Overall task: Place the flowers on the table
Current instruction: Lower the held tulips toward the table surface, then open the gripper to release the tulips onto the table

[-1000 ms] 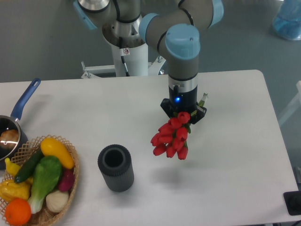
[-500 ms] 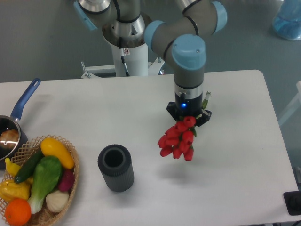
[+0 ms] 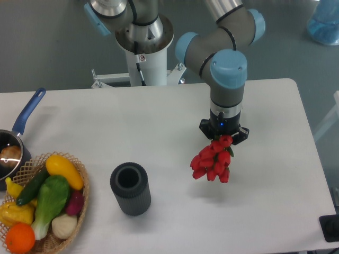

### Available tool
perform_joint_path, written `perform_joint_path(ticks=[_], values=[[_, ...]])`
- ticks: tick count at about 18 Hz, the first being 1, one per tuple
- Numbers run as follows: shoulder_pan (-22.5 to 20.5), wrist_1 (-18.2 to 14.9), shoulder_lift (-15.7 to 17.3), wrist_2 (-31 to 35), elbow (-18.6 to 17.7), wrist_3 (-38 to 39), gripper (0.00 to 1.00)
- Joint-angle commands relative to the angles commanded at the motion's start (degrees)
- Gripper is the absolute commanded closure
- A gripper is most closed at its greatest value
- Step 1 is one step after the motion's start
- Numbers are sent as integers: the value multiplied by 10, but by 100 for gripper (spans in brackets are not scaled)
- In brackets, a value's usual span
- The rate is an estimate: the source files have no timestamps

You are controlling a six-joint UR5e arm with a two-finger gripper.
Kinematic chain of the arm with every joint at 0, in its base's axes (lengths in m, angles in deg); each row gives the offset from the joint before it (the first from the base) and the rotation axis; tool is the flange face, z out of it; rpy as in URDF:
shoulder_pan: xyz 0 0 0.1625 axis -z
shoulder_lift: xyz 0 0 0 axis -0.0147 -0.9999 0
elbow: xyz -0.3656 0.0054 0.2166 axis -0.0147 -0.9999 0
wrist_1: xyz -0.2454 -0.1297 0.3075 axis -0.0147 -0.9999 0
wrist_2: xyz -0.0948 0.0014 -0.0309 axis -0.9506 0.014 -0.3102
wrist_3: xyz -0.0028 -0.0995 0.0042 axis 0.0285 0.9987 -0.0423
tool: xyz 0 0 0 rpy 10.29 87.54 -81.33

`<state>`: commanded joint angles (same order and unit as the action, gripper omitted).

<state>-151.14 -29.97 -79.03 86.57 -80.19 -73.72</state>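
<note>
- one bunch of flowers (image 3: pixel 213 163) hangs from my pincer (image 3: pixel 223 138), which is clamped on the stem end, red heads pointing down-left.
- the bunch is off the white bench (image 3: pixel 159 121), over its right half; i see its shadow below.
- the dark ribbed cylinder (image 3: pixel 130 188) stands to the left, well apart.
- wicker basket (image 3: pixel 79 203) and blue-handled pan (image 3: pixel 21 124) sit far left.
</note>
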Motion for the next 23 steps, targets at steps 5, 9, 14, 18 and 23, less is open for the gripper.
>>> perform_joint_path(ticks=[5, 9, 14, 18, 23], values=[[-1, 2, -21, -1, 11, -3, 75], [-1, 3, -35, -1, 18, -3, 75], [-1, 3, -39, -1, 18, -3, 74], [-1, 6, -41, -1, 19, -3, 60], [-1, 18, -42, 0, 19, -3, 42]])
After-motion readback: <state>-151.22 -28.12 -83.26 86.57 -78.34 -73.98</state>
